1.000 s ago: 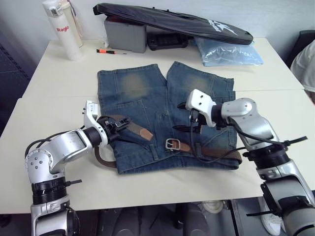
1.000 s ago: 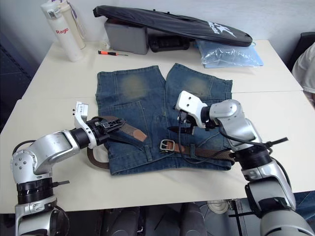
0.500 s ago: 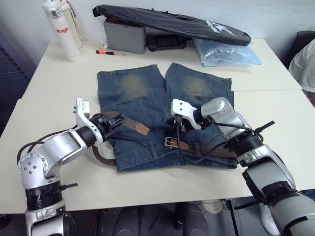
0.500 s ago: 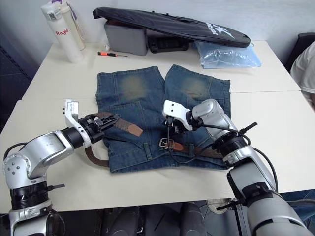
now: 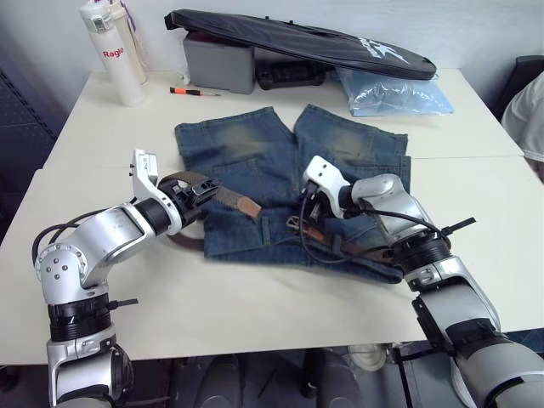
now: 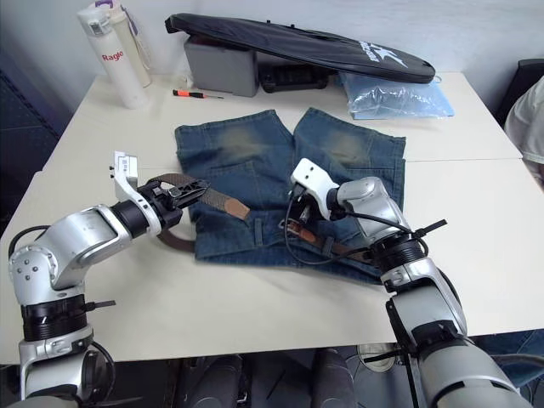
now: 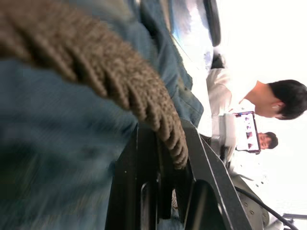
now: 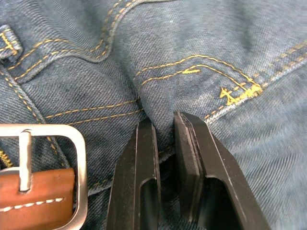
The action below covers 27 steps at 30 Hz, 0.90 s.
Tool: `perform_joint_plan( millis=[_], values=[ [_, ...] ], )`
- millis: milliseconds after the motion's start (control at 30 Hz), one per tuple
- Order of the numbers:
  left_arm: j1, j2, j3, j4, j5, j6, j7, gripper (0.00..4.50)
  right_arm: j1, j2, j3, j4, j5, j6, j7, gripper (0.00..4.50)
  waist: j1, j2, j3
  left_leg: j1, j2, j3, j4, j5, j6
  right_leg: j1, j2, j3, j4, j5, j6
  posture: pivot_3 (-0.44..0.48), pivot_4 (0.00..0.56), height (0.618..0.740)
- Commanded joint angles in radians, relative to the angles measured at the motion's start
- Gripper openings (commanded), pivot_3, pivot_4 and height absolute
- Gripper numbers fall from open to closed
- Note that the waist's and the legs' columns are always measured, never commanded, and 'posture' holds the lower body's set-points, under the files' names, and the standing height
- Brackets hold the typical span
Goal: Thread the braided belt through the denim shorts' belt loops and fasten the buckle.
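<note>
The denim shorts lie flat mid-table, with the waistband bunched toward me. The braided belt runs along that waistband. Its silver buckle sits on the denim right beside my right gripper, which is shut on a raised fold of the shorts. One belt loop's end shows at the edge of that view. My left gripper is shut on the belt's tail, and the woven strap passes between its fingers. The tan tip hangs over the shorts, and a loop of belt sags off their left edge.
At the table's back stand a white bottle, a grey box, a long black bag and a pale blue plastic bag. An orange-tipped tool lies near the box. A person sits at the right edge.
My right gripper dropped from above the shorts onto the denim beside the buckle and closed on a fold, bunching the waistband. The left gripper kept its hold on the belt tail.
</note>
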Motion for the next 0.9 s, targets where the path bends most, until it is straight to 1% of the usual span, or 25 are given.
perform_joint_plan(
  millis=[33, 133, 300, 367, 400, 433, 467, 500, 567, 600, 633, 667, 767, 900],
  values=[
    [-0.044, 0.045, -0.053, 0.014, -0.009, -0.022, -0.012, 0.00, 0.040, -0.028, -0.084, 0.046, 0.007, 0.084, -0.103, 0.10, 0.006, 0.000, 0.000, 0.000, 0.000, 0.000, 0.000, 0.000, 0.000, 0.000, 0.000, 0.000, 0.000, 0.000, 0.000, 0.000, 0.150, 0.740],
    [-0.071, 0.072, -0.094, 0.034, 0.069, -0.017, -0.061, 0.00, 0.092, -0.053, -0.123, -0.012, 0.032, 0.151, -0.117, 0.10, 0.011, 0.000, 0.000, -0.001, 0.000, 0.000, 0.000, 0.000, 0.000, 0.000, 0.000, -0.001, -0.001, 0.000, 0.000, 0.000, 0.150, 0.740],
    [-0.101, 0.065, -0.109, 0.051, 0.199, -0.050, -0.140, 0.00, 0.168, -0.082, -0.131, -0.181, 0.071, 0.276, -0.107, 0.10, 0.016, 0.000, 0.000, -0.002, 0.000, -0.001, -0.001, 0.000, 0.000, 0.000, 0.000, -0.002, -0.002, 0.000, 0.000, 0.000, 0.150, 0.740],
    [-0.112, 0.052, -0.117, 0.040, 0.292, -0.074, -0.204, 0.00, 0.190, -0.081, -0.140, -0.262, 0.107, 0.349, -0.106, 1.15, 0.014, 0.000, 0.000, -0.002, 0.000, 0.000, -0.002, 0.000, 0.000, -0.001, 0.000, -0.002, -0.003, 0.000, 0.000, 0.000, 0.150, 0.740],
    [-0.115, 0.046, -0.119, 0.035, 0.330, -0.085, -0.234, 0.00, 0.197, -0.081, -0.142, -0.289, 0.120, 0.375, -0.106, 1.34, 0.013, 0.000, 0.000, -0.002, 0.000, -0.001, -0.002, 0.000, 0.000, -0.001, 0.000, -0.002, -0.004, 0.000, 0.000, 0.000, 0.150, 0.740],
    [-0.117, 0.044, -0.128, 0.023, 0.364, -0.086, -0.260, 0.00, 0.204, -0.082, -0.143, -0.322, 0.133, 0.402, -0.108, 1.84, 0.012, 0.000, 0.000, -0.002, 0.000, -0.001, -0.002, 0.000, 0.000, -0.001, 0.000, -0.002, -0.004, 0.000, 0.000, 0.000, 0.150, 0.740],
    [-0.118, 0.042, -0.133, 0.015, 0.386, -0.083, -0.278, 0.00, 0.207, -0.083, -0.143, -0.343, 0.141, 0.418, -0.111, 2.41, 0.011, 0.000, 0.000, -0.003, 0.000, 0.000, -0.003, 0.000, 0.000, -0.001, 0.000, -0.002, -0.004, 0.000, 0.000, 0.000, 0.150, 0.740],
    [-0.117, 0.033, -0.140, -0.002, 0.409, -0.087, -0.302, 0.00, 0.205, -0.082, -0.151, -0.371, 0.153, 0.440, -0.119, 2.68, 0.010, 0.000, 0.000, -0.003, 0.000, 0.000, -0.003, 0.000, 0.000, -0.001, 0.000, -0.002, -0.004, 0.000, 0.000, 0.000, 0.150, 0.740],
    [-0.110, 0.015, -0.149, -0.032, 0.445, -0.088, -0.336, 0.00, 0.193, -0.083, -0.169, -0.416, 0.180, 0.481, -0.126, 3.66, 0.009, 0.000, 0.000, -0.003, 0.000, 0.000, -0.003, 0.000, 0.000, -0.001, 0.000, -0.002, -0.006, 0.000, 0.000, 0.000, 0.150, 0.740],
    [-0.106, 0.009, -0.152, -0.045, 0.457, -0.084, -0.349, 0.00, 0.185, -0.086, -0.178, -0.433, 0.191, 0.494, -0.129, 3.94, 0.010, 0.000, 0.000, -0.004, 0.000, 0.000, -0.003, 0.000, 0.000, -0.002, 0.000, -0.002, -0.006, 0.000, 0.000, 0.000, 0.150, 0.740],
    [-0.099, 0.005, -0.151, -0.056, 0.461, -0.078, -0.354, 0.00, 0.173, -0.090, -0.191, -0.447, 0.207, 0.508, -0.128, 4.33, 0.010, 0.000, 0.000, -0.004, 0.000, 0.000, -0.004, 0.000, 0.000, -0.002, 0.000, -0.002, -0.006, 0.000, 0.000, 0.000, 0.150, 0.740],
    [-0.093, 0.002, -0.146, -0.062, 0.459, -0.070, -0.360, 0.00, 0.162, -0.094, -0.201, -0.458, 0.221, 0.521, -0.127, 4.42, 0.009, 0.000, 0.000, -0.004, 0.000, 0.000, -0.004, 0.000, 0.000, -0.002, 0.000, -0.002, -0.007, 0.000, 0.000, 0.000, 0.150, 0.740],
    [-0.075, -0.010, -0.122, -0.087, 0.425, -0.067, -0.362, 0.00, 0.125, -0.136, -0.211, -0.501, 0.263, 0.552, -0.096, 4.42, 0.007, 0.001, 0.001, -0.005, 0.000, 0.000, -0.004, 0.000, 0.000, -0.003, 0.000, -0.002, -0.007, 0.000, 0.001, 0.000, 0.150, 0.740],
    [-0.043, -0.022, -0.113, -0.136, 0.361, -0.066, -0.333, 0.00, 0.104, -0.254, -0.156, -0.590, 0.305, 0.478, 0.054, 4.42, 0.006, 0.003, 0.002, -0.007, 0.000, 0.001, -0.005, 0.000, 0.001, -0.006, 0.001, -0.002, -0.007, 0.001, 0.001, 0.000, 0.150, 0.740]
  ],
)
